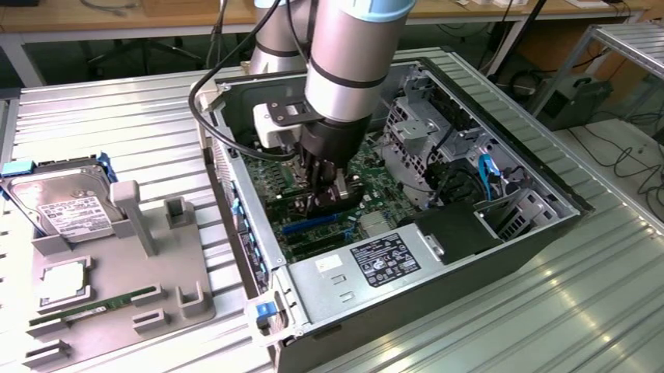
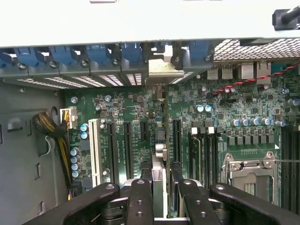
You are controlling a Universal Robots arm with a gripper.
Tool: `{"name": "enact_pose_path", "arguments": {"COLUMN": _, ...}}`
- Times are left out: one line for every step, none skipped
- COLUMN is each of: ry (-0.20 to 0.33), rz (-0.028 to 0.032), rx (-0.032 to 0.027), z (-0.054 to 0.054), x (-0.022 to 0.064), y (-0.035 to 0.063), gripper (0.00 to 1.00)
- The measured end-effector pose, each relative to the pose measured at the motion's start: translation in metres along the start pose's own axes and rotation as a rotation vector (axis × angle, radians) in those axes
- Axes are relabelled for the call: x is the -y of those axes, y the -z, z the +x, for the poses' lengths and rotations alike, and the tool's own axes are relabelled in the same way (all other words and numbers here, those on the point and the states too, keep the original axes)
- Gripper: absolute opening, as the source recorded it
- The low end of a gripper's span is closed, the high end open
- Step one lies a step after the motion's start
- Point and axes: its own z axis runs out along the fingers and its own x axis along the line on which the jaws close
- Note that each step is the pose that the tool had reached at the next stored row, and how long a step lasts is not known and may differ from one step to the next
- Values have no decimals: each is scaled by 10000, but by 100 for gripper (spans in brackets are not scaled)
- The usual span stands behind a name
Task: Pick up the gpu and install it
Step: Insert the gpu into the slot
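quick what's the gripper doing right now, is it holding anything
Gripper: closed on the gpu, held edge-on above the motherboard slots.

A ribbed metal tabletop (image 1: 124,116) gleams under overhead light, with wooden desks (image 1: 124,19) and floor cables (image 1: 623,151) behind.

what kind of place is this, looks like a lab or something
Probably a robotics lab or test workshop: an open computer case lies on a ribbed metal table, a grey tray holds spare parts such as a hard drive, and wooden benches stand behind.
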Motion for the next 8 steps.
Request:
{"name": "enact_pose_path", "arguments": {"ry": -1, "rz": 1, "rx": -19, "z": -2, "x": -2, "y": -4, "gripper": 27}}
{"name": "enact_pose_path", "arguments": {"ry": -2, "rz": 2, "rx": -43, "z": -7, "x": -3, "y": -7, "gripper": 27}}
{"name": "enact_pose_path", "arguments": {"ry": -2, "rz": 4, "rx": -69, "z": -15, "x": -4, "y": -11, "gripper": 27}}
{"name": "enact_pose_path", "arguments": {"ry": -3, "rz": 4, "rx": -85, "z": -26, "x": -5, "y": -14, "gripper": 27}}
{"name": "enact_pose_path", "arguments": {"ry": -3, "rz": 5, "rx": -107, "z": -37, "x": -6, "y": -16, "gripper": 27}}
{"name": "enact_pose_path", "arguments": {"ry": -4, "rz": 7, "rx": -141, "z": -51, "x": -7, "y": -19, "gripper": 27}}
{"name": "enact_pose_path", "arguments": {"ry": -5, "rz": 8, "rx": -178, "z": -59, "x": -10, "y": -21, "gripper": 27}}
{"name": "enact_pose_path", "arguments": {"ry": -5, "rz": 10, "rx": -197, "z": -61, "x": -16, "y": -24, "gripper": 27}}
